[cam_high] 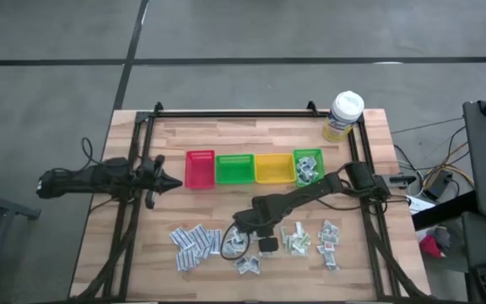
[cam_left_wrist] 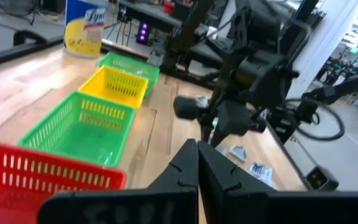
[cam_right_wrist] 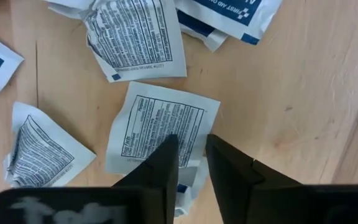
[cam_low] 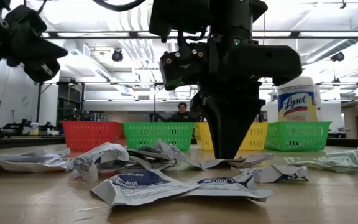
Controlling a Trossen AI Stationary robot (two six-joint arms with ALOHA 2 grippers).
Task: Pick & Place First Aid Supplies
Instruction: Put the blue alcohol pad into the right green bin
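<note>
Both arms (cam_high: 310, 196) are matte black and jointed; the right claw (cam_right_wrist: 191, 163) has two blunt, wedge-shaped black fingers.
</note>
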